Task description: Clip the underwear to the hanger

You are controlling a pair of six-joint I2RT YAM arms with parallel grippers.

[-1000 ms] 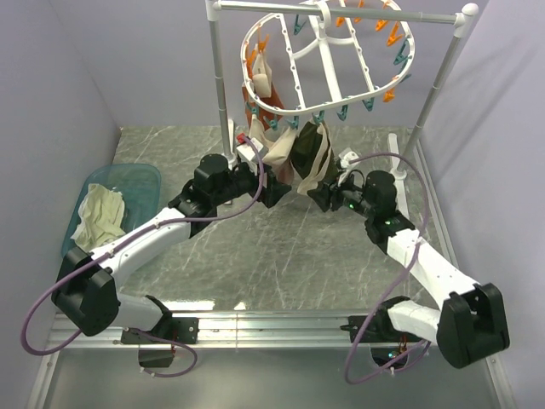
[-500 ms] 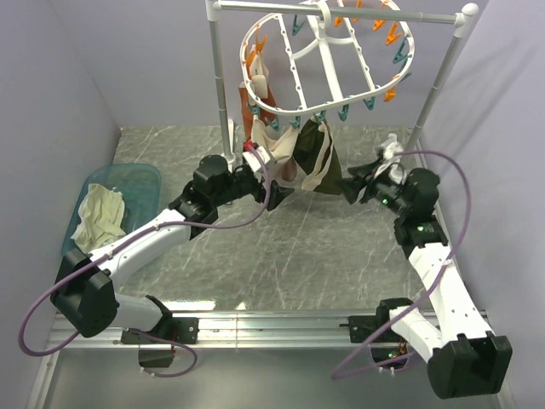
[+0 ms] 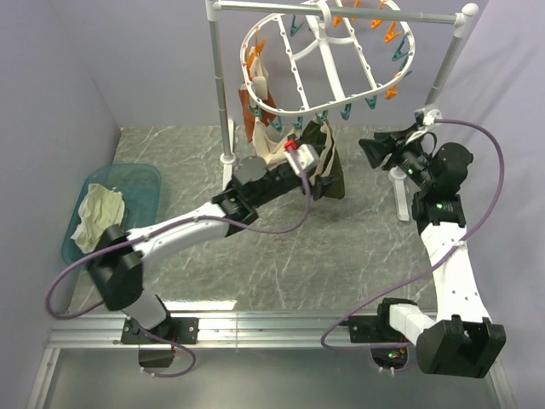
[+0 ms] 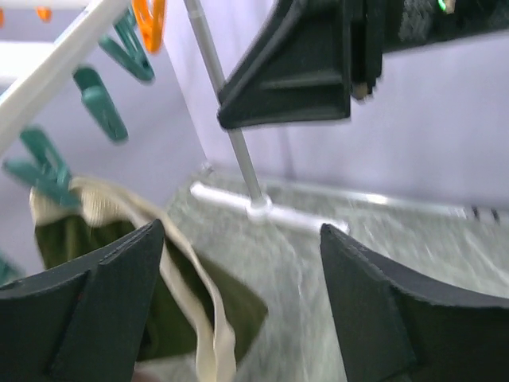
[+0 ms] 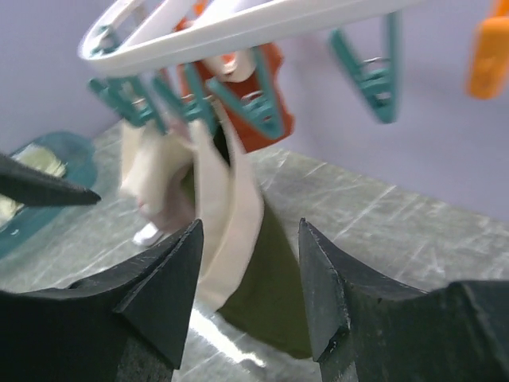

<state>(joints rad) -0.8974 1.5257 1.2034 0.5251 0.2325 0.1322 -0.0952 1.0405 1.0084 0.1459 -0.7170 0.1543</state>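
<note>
I am holding my left fingers [image 4: 103, 302] wide open, w/ nothing gripped between them. They are reaching up close to the underwear [image 3: 330, 166]. In the left wrist view the olive cloth and its beige waistband are showing just beside one finger, but I cannot tell if they are touching. My right fingers [image 5: 159, 294] are also standing open and empty. They are raised above the counter [image 3: 281, 256] and pointing toward the underwear from the right, clearly apart from it. The underwear is hanging under the teal pins [image 5: 254, 99] at the near rim of the hanger [image 5: 238, 25], waistband at the top & the dark part drooping down. Beside it a pinkish-beige garment [image 5: 151, 175] and a rust-red garment [image 5: 277, 60] are hanging from the same frame. The hanger itself is hanging on the white pole stand [image 3: 223, 94]. At the far left of the counter a teal basket [image 3: 140, 175] is sitting w/ a cream cloth [image 3: 98, 215] in it.
</note>
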